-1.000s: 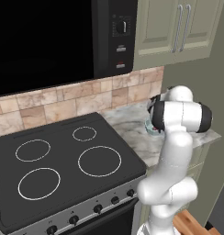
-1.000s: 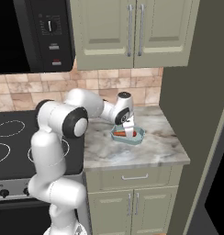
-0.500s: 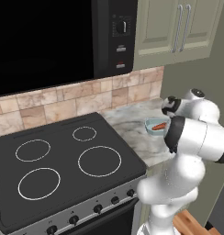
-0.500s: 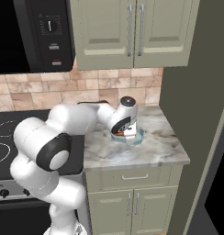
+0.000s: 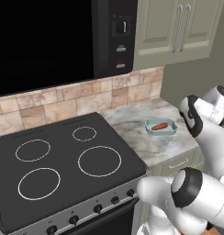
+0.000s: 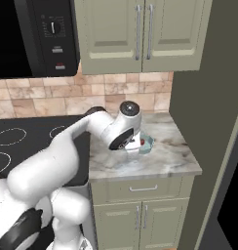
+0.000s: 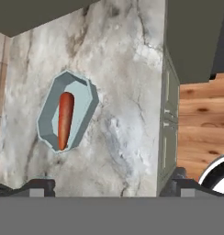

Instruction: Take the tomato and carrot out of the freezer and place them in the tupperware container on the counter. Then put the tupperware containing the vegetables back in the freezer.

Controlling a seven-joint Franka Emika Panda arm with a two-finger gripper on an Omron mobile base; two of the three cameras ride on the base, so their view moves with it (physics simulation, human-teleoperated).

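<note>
Since the earlier frames the arm has pulled back from the tupperware container [image 5: 160, 127], where the hand hung low over it a second ago; now the tray sits uncovered in the left base view. The carrot [image 5: 159, 126] lies inside the container, lengthwise along it, and in the hand view the carrot [image 7: 64, 120] spans most of the tray's [image 7: 88, 103] inner length. The container rests on the marble surface [image 5: 141, 137], right of the black stovetop [image 5: 63, 165] and below the pale green upper cabinets [image 6: 140, 34]. The gripper [image 7: 109, 186] has its fingers [image 7: 40, 186] spread wide, holding nothing, above the surface and well apart from the container. In the right base view the arm's wrist covers most of the container [image 6: 148, 144], and a small red spot shows just beside its rim, too hidden to identify. The dark grey freezer [image 6: 208, 112] stands at the surface's right end.
</note>
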